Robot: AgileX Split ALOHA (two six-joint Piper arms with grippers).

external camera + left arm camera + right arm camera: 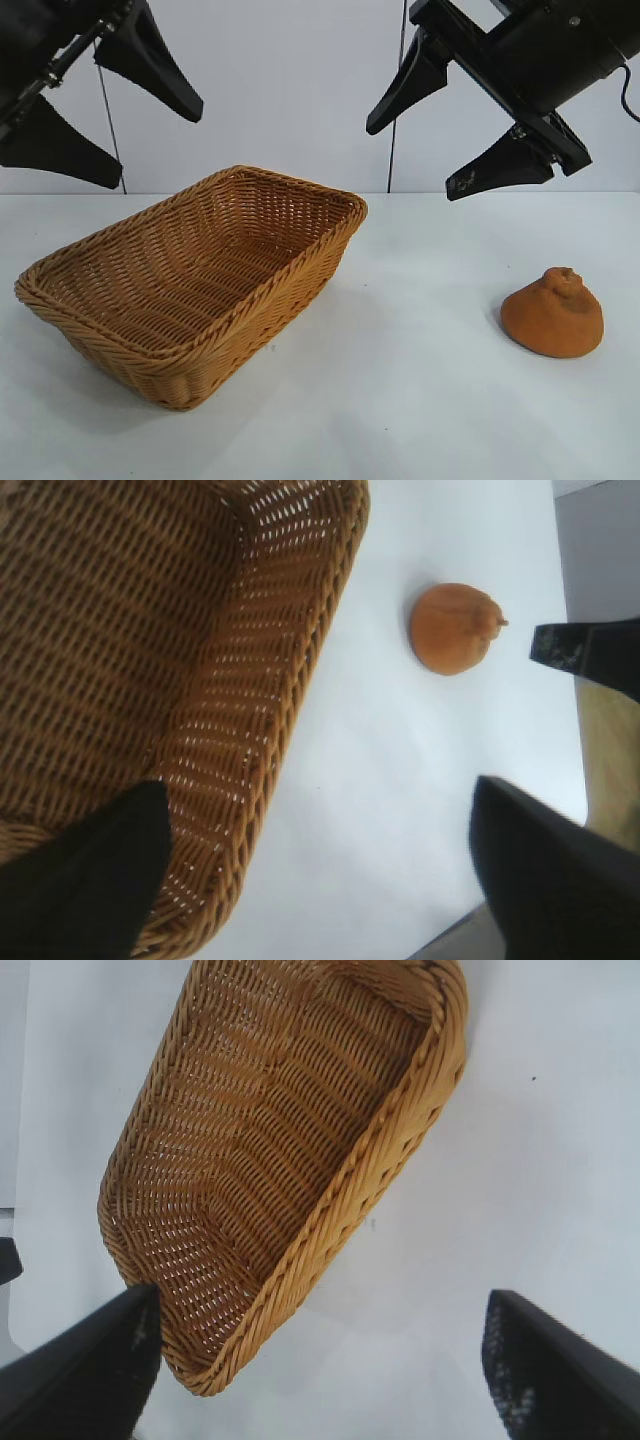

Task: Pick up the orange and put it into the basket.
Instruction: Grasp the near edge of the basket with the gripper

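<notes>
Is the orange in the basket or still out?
Out. The orange lies on the table, apart from the basket, which holds nothing.

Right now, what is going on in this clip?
Nothing is being handled yet. The orange sits alone on the white table, off to the right of the basket, which holds nothing. The left end effector hangs open above the basket, and the right end effector hangs open above the table between basket and orange.
</notes>
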